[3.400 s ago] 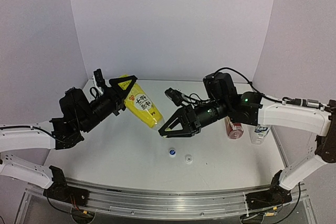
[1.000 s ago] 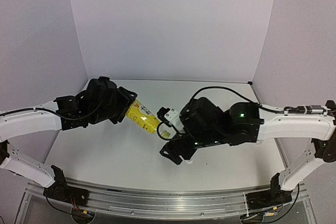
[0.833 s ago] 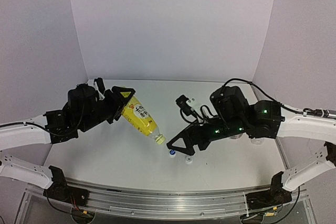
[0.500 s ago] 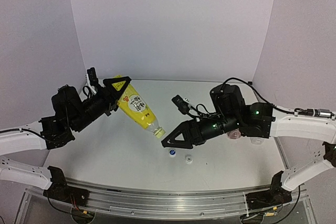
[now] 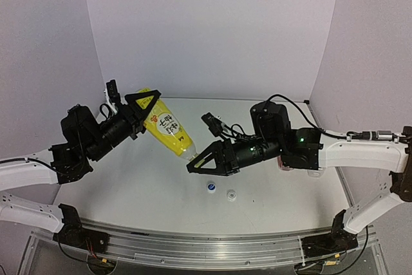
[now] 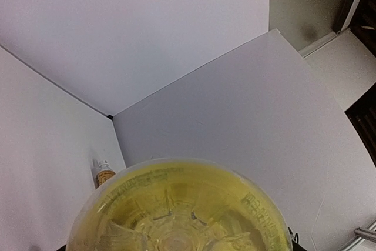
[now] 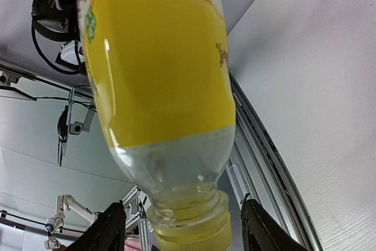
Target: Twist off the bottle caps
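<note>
My left gripper (image 5: 149, 104) is shut on the base end of the slim yellow bottle (image 5: 164, 128) and holds it in the air, tilted with its neck down to the right. Its base fills the bottom of the left wrist view (image 6: 176, 210). The yellow cap (image 7: 191, 233) is on the neck. My right gripper (image 5: 193, 163) is open, with one finger (image 7: 111, 227) on each side of the cap and a gap on both sides. The amber bottle (image 6: 104, 173) stands far off by the wall. The right arm hides most of it in the top view, and the clear bottle is hidden.
A blue cap (image 5: 210, 187) and a white cap (image 5: 231, 194) lie loose on the white table (image 5: 141, 185) below the right gripper. Purple walls close in the table at the back and sides.
My right gripper has moved away and come back to the yellow bottle's cap. My left arm has lifted the bottle slightly.
</note>
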